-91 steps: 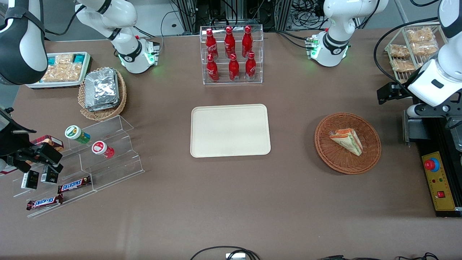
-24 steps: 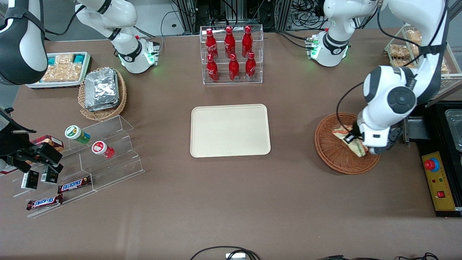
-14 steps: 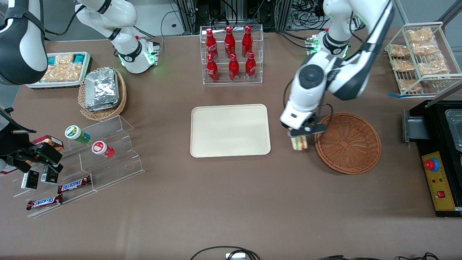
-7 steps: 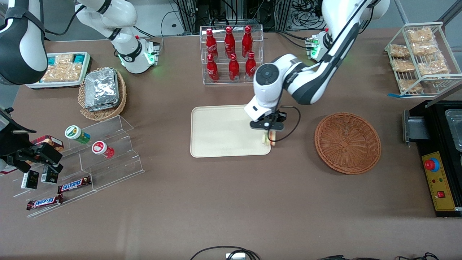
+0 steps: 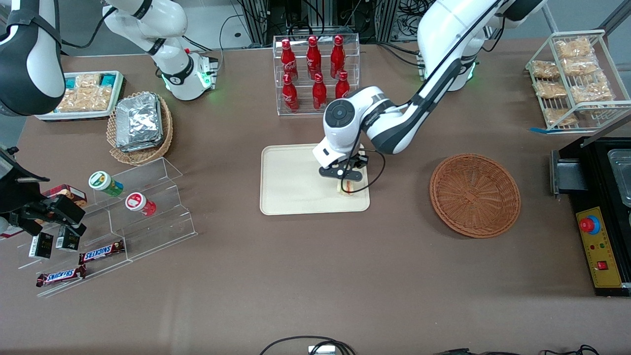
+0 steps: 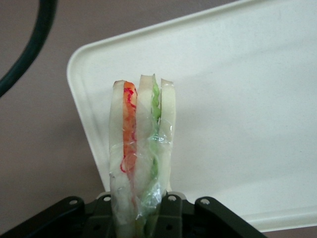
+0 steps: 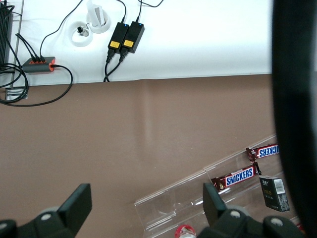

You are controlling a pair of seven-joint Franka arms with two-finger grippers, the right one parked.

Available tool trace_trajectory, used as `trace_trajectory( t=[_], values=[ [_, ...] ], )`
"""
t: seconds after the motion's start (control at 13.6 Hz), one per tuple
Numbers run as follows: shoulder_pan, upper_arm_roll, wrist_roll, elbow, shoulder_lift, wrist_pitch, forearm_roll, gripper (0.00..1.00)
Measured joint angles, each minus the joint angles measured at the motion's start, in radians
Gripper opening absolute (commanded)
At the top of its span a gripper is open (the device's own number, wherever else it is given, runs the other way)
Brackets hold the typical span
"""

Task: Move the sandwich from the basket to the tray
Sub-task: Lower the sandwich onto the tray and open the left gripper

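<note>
The brown table [image 5: 315, 276] fills the front view, with a strip of cables and rack frames along its farthest edge. Toward the parked arm's end stand a clear stepped display [image 5: 123, 217] with candy bars and small cups, a tan wicker basket of foil packs [image 5: 140, 125] and a white tray of snacks [image 5: 84, 96]. Toward the working arm's end stand a wire rack of snack bags [image 5: 572, 74] and a black control box [image 5: 599, 246]. Farther from the camera than the tray stands a clear rack of red bottles [image 5: 315, 74].

The tray [image 5: 291, 182] lies mid-table, cream-beige, with rounded corners and a low rim. The basket [image 5: 474, 195], reddish-brown wicker, sits beside it toward the working arm's end, well apart and holding nothing.

The gripper [image 5: 345, 180] is over the part of the tray nearest the basket, its fingers clamped on the sandwich [image 5: 347, 187], which hangs under them above the tray surface.

The front view shows only a small pale sliver of the sandwich with a hint of red. The left wrist view shows the sandwich [image 6: 141, 148] edge-on: three pale bread slices, a red and orange layer between two, a green layer between the others, and creased clear wrap over all. Its base is pinched in the gripper [image 6: 141, 218], with a rounded corner of the tray [image 6: 237, 99] beneath. Whether the sandwich touches the tray cannot be told.
</note>
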Motion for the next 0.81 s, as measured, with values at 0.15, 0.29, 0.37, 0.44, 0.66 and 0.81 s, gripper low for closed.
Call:
trace_trajectory(
  t=[0.15, 0.29, 0.37, 0.44, 0.66, 0.81],
  values=[
    [-0.013, 0.000, -0.017, 0.008, 0.027, 0.007, 0.000, 0.05],
    [-0.017, 0.000, -0.035, 0.008, 0.039, 0.008, 0.000, 0.18],
    [-0.017, 0.000, -0.042, 0.008, 0.044, 0.008, 0.000, 0.25],
    [-0.017, 0.001, -0.052, 0.008, 0.047, 0.008, 0.000, 0.44],
    [-0.017, 0.001, -0.111, 0.008, 0.053, 0.007, 0.000, 0.68],
    [-0.017, 0.001, -0.126, 0.008, 0.056, 0.006, 0.000, 0.79]
  ],
)
